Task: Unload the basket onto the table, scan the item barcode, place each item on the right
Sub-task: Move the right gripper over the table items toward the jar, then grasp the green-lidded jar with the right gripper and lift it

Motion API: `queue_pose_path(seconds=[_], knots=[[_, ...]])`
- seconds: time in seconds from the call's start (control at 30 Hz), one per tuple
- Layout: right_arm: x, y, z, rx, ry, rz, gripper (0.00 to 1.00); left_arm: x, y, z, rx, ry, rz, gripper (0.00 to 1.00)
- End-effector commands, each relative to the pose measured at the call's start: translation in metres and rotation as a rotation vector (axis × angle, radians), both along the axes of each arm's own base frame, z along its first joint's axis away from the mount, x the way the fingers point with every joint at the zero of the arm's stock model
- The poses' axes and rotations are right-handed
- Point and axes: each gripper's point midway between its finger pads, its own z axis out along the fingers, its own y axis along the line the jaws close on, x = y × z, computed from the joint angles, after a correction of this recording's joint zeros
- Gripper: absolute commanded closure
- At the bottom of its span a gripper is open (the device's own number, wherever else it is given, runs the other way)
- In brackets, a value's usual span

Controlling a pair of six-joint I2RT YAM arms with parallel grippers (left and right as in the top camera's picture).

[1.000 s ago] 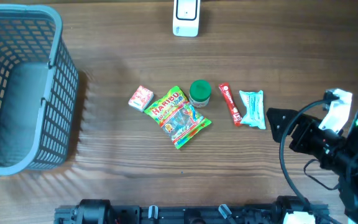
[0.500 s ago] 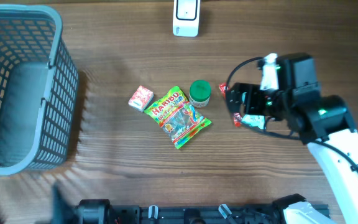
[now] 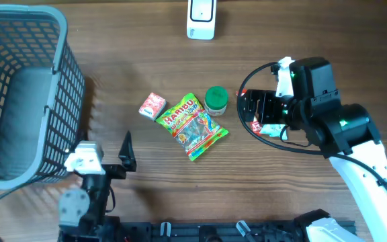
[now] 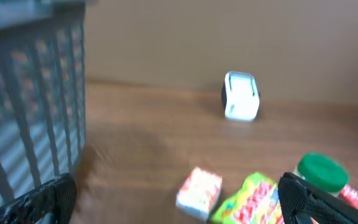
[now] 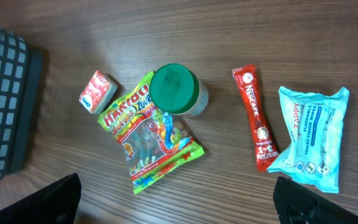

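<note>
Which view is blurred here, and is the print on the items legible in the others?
Left wrist: soft all over, likely motion blur; the basket bars and the green lid smear. Right wrist: sharp, print on the Nescafe stick and Haribo bag reads. Overhead: sharp, even light, only a faint shadow right of the basket.

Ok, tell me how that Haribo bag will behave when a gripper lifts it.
The Haribo bag is a flat, soft pouch, so it will probably sag if lifted by one edge. Its glossy film looks slippery, so a pinch may slide. Pushed, it could nudge the green-lidded jar beside its corner.
</note>
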Motion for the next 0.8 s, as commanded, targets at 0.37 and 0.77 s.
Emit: queue_pose_path(seconds=[0.37,0.77], knots=[[0.034,0.006,-0.041,-0.255,0.116,-0.229,0.0,0.009,0.01,-0.069,-0.135,0.142,0.097,0.0],[0.072,0.074,-0.065,0.083,0.576,-0.737,0.01,0.009,0.01,-0.069,-0.135,0.143,0.096,0.0]])
